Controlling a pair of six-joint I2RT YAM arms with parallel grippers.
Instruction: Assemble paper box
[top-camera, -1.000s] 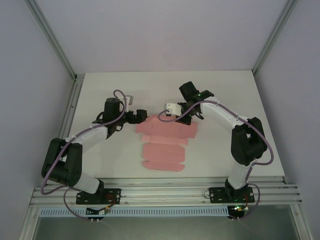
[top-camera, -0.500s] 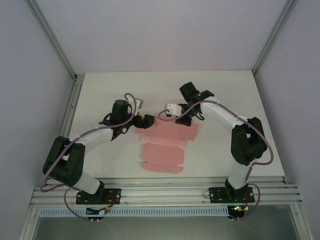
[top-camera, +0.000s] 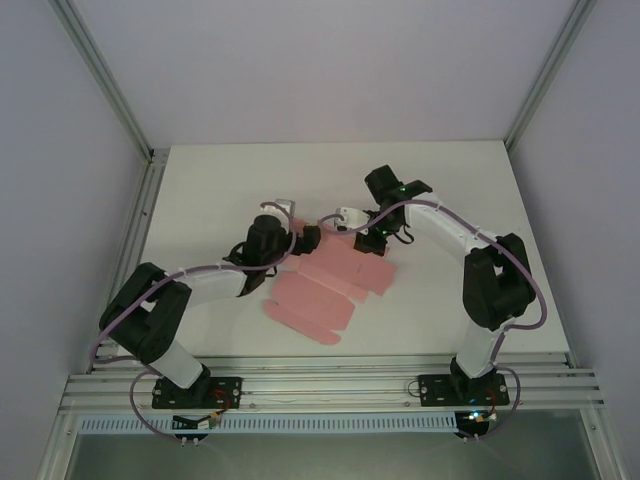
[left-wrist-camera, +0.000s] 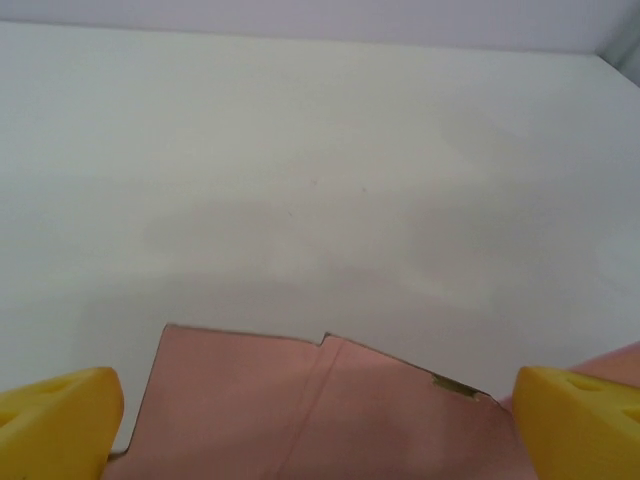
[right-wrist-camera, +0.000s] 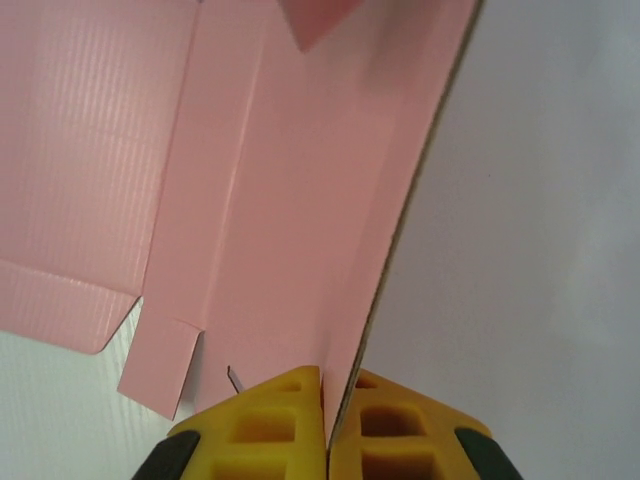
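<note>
paper box (top-camera: 312, 298) sheet lies central on the worktop (top-camera: 200, 190), right fingers (right-wrist-camera: 262, 422) pinching its far edge, left fingers (left-wrist-camera: 58, 420) spread wide at a flap (left-wrist-camera: 240, 400); left should close square on it, no dragging.

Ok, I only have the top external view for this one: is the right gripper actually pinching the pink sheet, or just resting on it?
Observer: Pinching. In the right wrist view the right gripper is shut on the paper box, with the sheet's edge running in between its yellow fingers.
Operator: And the left one?
Observer: The left gripper is wide open, one finger on either side of the sheet's notched edge. I can't tell whether they touch it.
Operator: Anything near the pinch point?
Observer: A small tab sticks out of the sheet just left of the fingers.
</note>
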